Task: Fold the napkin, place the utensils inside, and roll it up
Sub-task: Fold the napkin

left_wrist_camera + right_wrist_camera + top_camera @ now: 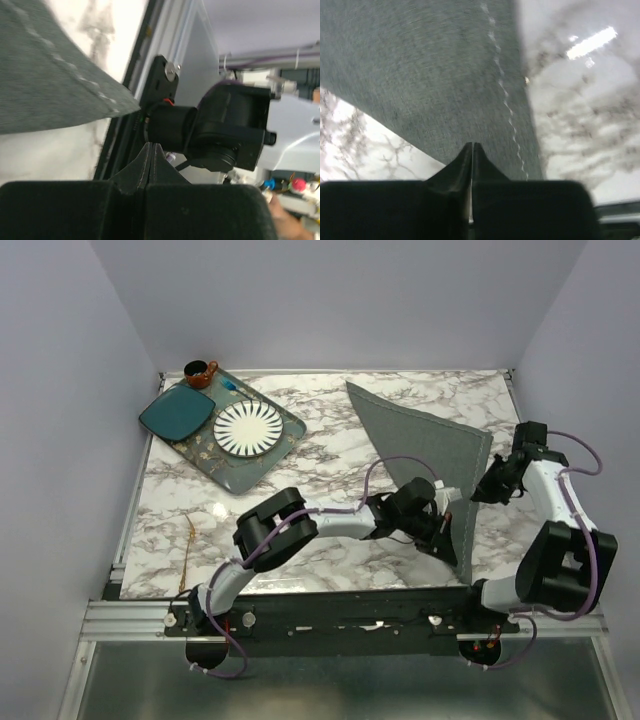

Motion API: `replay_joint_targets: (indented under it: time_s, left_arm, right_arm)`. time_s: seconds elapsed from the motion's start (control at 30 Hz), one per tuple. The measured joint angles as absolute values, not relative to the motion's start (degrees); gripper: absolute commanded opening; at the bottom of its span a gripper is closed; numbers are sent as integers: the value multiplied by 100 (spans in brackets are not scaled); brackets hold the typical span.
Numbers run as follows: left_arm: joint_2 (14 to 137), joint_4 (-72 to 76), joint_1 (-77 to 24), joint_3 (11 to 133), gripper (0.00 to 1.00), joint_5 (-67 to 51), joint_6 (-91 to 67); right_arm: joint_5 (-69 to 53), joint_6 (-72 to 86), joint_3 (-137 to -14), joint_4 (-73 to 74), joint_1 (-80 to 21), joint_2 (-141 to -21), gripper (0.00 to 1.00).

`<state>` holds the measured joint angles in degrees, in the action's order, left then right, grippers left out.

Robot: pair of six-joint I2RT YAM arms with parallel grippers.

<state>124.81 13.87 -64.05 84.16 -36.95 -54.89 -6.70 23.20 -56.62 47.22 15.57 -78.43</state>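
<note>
Top external: napkin (420, 440) flat on table (330, 430), below left gripper (447, 532) & right gripper (482, 490). Left: jaws together, nothing held; per left wrist cam, napkin clear of tips, up-left. Right: shut, nothing held. Utensils (188, 540) flat on table, well to left gripper's left.

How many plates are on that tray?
2. The teal square plate sits at the far-left end of the tray. The white ribbed plate lies beside it, to its right. Nothing seems to hide another.
</note>
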Motion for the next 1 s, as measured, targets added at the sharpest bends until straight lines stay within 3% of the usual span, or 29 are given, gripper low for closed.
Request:
replay_joint_targets:
  time_s: [0.2,0.63,1.0]
  left_arm:
    - [12519,1192,-6836,8637,0,-3677,-4998]
    - [13332,296,-6914,9703,0,-3179,-4147]
    - [13419,327,-6976,9649,0,-3103,-4032]
  right_arm:
    - [-1214,2084,-5747,4338,1555,-8750,1]
    - [-1306,2152,-5511,3894,1555,-9196,1]
    - [-1317,2255,-5367,3697,1555,-9231,1]
